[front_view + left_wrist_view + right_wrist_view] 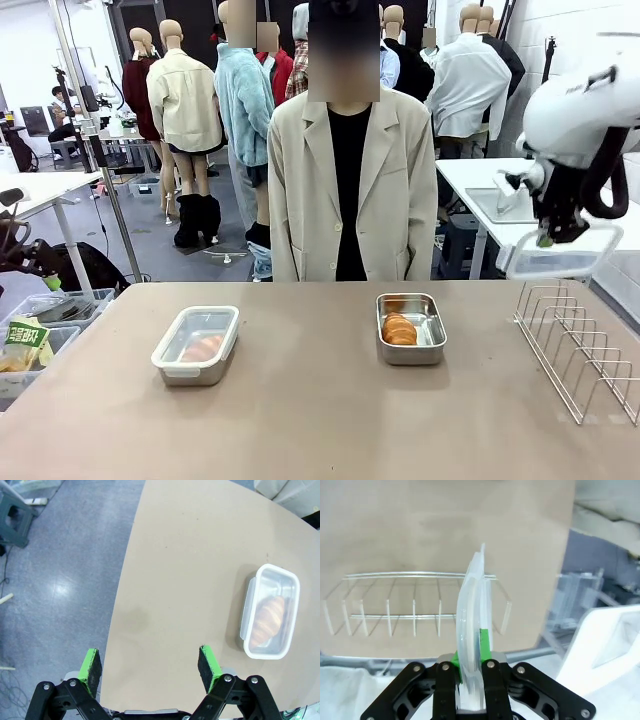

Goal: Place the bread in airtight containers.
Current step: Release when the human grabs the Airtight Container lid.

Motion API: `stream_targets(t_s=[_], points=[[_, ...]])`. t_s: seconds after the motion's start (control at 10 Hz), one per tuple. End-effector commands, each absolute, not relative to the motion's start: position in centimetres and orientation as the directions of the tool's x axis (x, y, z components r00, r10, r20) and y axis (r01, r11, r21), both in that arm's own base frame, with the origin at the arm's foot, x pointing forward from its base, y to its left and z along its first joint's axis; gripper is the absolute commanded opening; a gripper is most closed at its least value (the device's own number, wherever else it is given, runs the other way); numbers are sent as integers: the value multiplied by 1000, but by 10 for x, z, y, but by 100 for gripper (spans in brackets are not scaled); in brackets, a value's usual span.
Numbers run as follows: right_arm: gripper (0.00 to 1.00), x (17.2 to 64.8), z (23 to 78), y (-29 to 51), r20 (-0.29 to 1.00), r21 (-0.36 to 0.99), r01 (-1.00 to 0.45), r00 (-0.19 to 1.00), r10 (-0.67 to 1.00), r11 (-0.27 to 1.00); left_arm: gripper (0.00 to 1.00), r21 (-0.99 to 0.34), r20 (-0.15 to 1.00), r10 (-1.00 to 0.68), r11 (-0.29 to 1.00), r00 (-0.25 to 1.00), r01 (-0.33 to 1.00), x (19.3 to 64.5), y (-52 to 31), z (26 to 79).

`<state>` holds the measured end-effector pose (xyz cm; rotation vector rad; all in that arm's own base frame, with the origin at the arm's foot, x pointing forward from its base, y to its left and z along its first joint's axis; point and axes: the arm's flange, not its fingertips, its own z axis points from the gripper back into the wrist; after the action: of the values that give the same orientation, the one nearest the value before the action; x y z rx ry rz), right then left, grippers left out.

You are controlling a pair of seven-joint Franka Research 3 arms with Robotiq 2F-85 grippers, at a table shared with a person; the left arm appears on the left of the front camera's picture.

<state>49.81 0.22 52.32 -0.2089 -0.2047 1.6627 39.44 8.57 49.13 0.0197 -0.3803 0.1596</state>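
The right gripper (548,240) is clamped on a lid (553,252), holding it above the rack (578,345). The lid looks light, thin and slippery, so its rim is the best place to pinch. 1 roll (400,329) lies in the open box (411,328); the other box (196,344) is lidded. The left gripper (150,667) hangs with its jaws apart.

A wire rack (578,345) stands at the right end of the tan table (300,410), its upright dividers in a row (seen from above in the right wrist view (415,607)). A person in a beige jacket (350,190) stands at the far edge. Off the table's left end sit clear bins (45,325) with a green packet (24,342)
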Motion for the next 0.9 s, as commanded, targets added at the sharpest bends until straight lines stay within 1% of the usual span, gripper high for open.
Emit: stream_targets(t_s=[0.0, 0.1, 0.2, 0.3, 0.4, 0.5, 0.6, 0.8], points=[[0, 455, 555, 15, -29, -416, -881, -235, 971, -226, 100, -12, 368, 153, 987, 917, -160, 394, 86, 492], [0, 446, 568, 28, -70, -478, -832, -282, 957, -281, 100, -12, 368, 153, 987, 917, -160, 394, 86, 492], [0, 448, 579, 49, -108, -498, -795, -341, 934, -347, 100, -12, 368, 153, 987, 917, -160, 394, 86, 492], [0, 456, 588, 70, -96, -584, -732, -368, 925, -352, 100, -12, 368, 153, 987, 917, -160, 394, 86, 492], [0, 468, 595, 88, -60, -610, -700, -426, 903, -371, 100, -12, 368, 153, 987, 917, -160, 394, 86, 492], [0, 483, 600, 102, -14, -611, -707, -439, 898, -356, 100, -12, 368, 153, 987, 917, -160, 394, 86, 492], [0, 494, 599, 114, 4, -613, -710, -439, 898, -345, 100, -12, 368, 153, 987, 917, -160, 394, 86, 492], [0, 512, 604, 137, 8, -596, -721, -444, 896, -353, 100, -12, 368, 153, 987, 917, -160, 394, 86, 492]])
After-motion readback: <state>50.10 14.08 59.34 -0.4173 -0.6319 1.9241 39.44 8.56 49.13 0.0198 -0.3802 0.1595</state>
